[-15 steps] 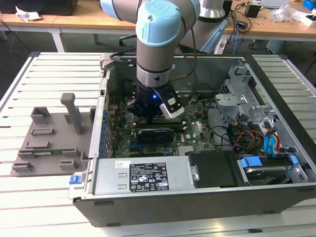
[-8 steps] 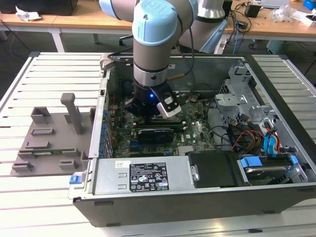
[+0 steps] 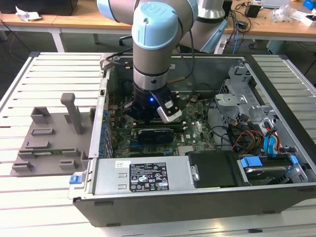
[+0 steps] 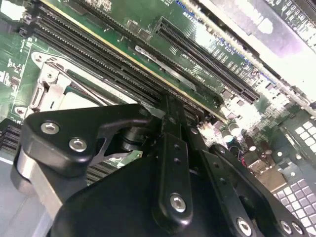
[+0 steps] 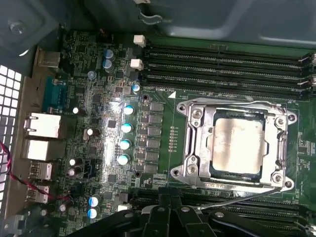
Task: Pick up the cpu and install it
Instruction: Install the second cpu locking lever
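My arm (image 3: 153, 54) reaches down into the open computer case (image 3: 197, 192) lying on the slatted bench (image 3: 29, 197), with my gripper (image 3: 148, 116) low over the green motherboard (image 3: 197, 136). In the first wrist view, the cpu (image 5: 238, 144) sits inside its socket, silvery top up, ringed by the metal socket frame (image 5: 190, 148), which lies between rows of memory slots (image 5: 222, 61); my black gripper linkage (image 5: 168, 219) shows at the picture's edge, just beside the socket. In the second wrist view, the linkage (image 4: 170, 163) hangs close over the long slots (image 4: 98, 54), with a corner of the socket frame (image 4: 47, 91) beside it. My fingers are closed; nothing is seen held in them. The exterior view takes in the grey plastic tray (image 3: 47, 145) with upright posts on the bench at the exterior view's left, outside the case.
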{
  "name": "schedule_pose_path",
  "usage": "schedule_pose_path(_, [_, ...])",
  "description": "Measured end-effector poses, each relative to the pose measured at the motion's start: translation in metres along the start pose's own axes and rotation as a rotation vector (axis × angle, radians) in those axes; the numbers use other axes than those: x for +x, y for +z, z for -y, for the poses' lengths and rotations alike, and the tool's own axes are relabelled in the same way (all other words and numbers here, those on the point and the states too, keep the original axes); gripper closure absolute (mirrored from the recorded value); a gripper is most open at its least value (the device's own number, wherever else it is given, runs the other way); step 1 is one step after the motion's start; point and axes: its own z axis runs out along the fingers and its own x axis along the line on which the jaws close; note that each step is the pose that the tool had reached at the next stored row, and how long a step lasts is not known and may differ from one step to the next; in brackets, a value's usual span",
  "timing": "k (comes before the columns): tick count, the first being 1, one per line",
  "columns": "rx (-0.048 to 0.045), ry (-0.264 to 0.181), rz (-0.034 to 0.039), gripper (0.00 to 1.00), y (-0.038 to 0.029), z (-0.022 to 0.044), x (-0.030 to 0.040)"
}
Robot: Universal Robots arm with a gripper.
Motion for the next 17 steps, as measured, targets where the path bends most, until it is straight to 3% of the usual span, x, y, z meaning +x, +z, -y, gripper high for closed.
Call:
schedule_pose_path(5, [-0.0019,-0.001,0.0033,0.89,-0.0029,-0.0008,-0.0004])
schedule_pose_path(9, [0.0004,-0.001,0.0052,0.89,-0.0211,-0.0023,0.0003])
schedule_pose_path(11, [0.0005,-0.001,0.0057,0.89,-0.0272,-0.0028,0.0005])
schedule_pose_path(14, [0.0006,-0.001,0.0076,0.89,-0.0429,-0.0043,0.0008])
schedule_pose_path(17, [0.0008,-0.001,0.0076,0.89,-0.0494,-0.0049,0.001])
